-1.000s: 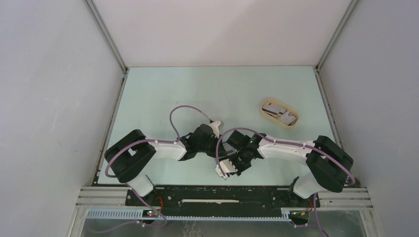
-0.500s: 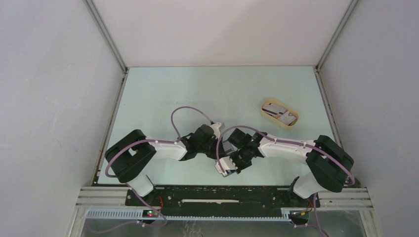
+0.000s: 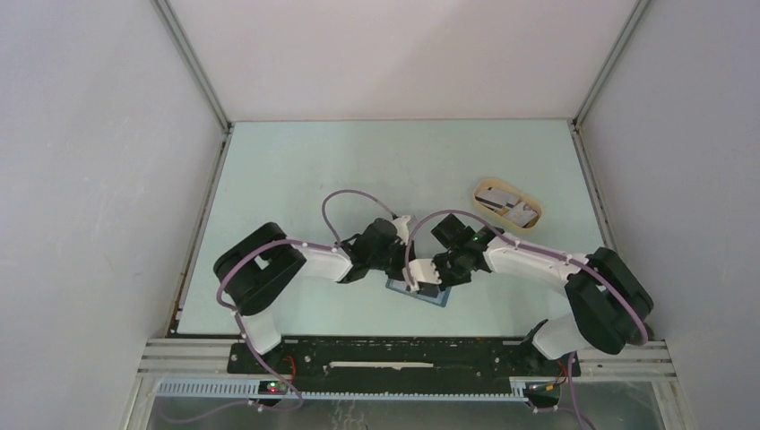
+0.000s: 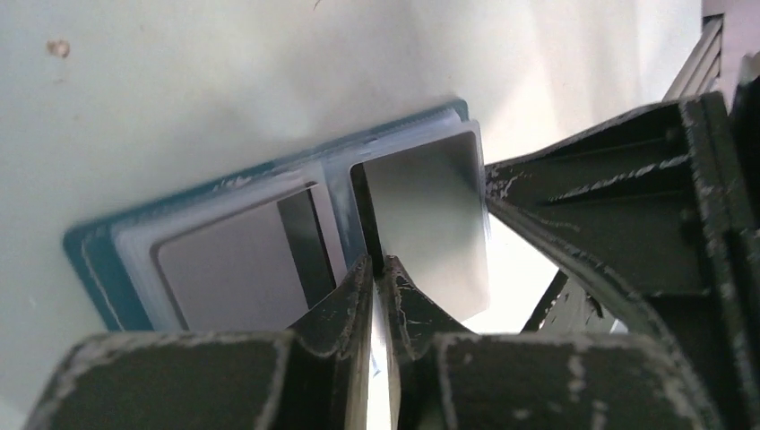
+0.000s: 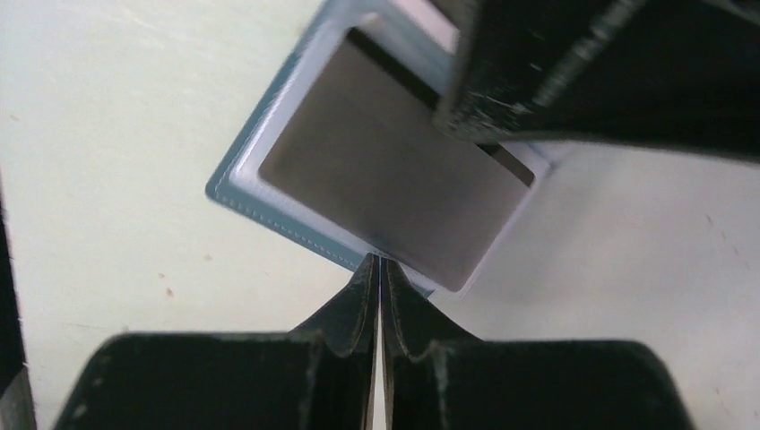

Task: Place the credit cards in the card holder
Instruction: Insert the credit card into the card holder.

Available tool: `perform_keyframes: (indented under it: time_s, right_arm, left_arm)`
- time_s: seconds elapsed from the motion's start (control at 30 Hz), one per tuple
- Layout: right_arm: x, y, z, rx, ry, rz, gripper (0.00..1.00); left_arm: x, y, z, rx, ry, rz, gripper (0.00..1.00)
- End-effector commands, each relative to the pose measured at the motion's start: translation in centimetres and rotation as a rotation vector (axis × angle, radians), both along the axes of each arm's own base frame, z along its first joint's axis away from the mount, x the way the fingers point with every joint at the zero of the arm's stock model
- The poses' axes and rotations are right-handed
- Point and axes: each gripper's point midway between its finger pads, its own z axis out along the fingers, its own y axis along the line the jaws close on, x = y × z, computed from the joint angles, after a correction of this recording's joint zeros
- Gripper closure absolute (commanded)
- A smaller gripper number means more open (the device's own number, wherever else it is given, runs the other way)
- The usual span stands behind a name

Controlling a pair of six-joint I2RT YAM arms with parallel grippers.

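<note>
The wallet (image 3: 418, 294) lies open and flat on the desk (image 3: 296, 179), just in front of the two arm bases, with both arms meeting over it; a striped card (image 4: 237, 273) already sits in one half, and a grey card (image 4: 426, 215) lies over the other half. The left pincer (image 4: 376, 269) has its jaws almost together, and the grey card's edge runs in between the tips, so it looks to be gripping that card; the right pincer (image 5: 377, 264) is closed, its tips at the wallet's near edge.

The step looks like seating the grey card in its slot; to do it well, keep the card flat and square to the pocket and slide it along rather than down. The closed right tips should hold the wallet in place so it does not skid or fold; let go only once the card is fully in.

The overhead view alone shows the tray (image 3: 475, 199) well apart at the right, with more cards (image 3: 506, 204) waiting in it; there the arms hide most of the wallet. The left wrist view shows both halves and the stripe; the right wrist view shows mostly the grey card's half and the stitched blue corner.
</note>
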Motion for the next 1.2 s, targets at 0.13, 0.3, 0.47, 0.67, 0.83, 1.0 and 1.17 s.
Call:
perform_keyframes:
  time_s: [0.13,0.3,0.47,0.67,0.83,1.0,1.17]
  right_arm:
    - [3.1,-0.3,4.7,0.176,-0.095,-0.115,0.83]
    - [2.4,0.0,7.1,0.317,-0.007,-0.206,0.73]
    - [0.9,1.4,10.3,0.479,0.311,-0.406,0.67]
    - [1.3,1.0,12.9,0.571,0.772,-0.705,0.57]
    - [1.8,-0.3,12.7,0.648,0.898,-0.787,0.36]
    - [1.0,-0.8,12.3,0.749,1.08,-0.84,0.07]
    - [1.1,-1.0,9.2,0.634,1.22,-1.011,0.08]
  left_arm:
    - [2.1,-2.5,4.9,-0.167,-0.053,0.028,0.79]
    - [2.4,-1.6,7.5,-0.232,-0.128,0.051,0.73]
    - [2.2,-0.4,10.8,-0.333,-0.287,0.03,0.7]
    - [3.2,2.0,15.8,-0.392,-0.611,0.071,0.71]
    - [2.9,3.9,18.1,-0.505,-0.734,0.153,0.55]
    - [2.7,2.8,15.8,-0.647,-0.524,0.108,0.13]
    - [3.1,1.4,12.2,-0.704,-0.287,0.062,0.25]
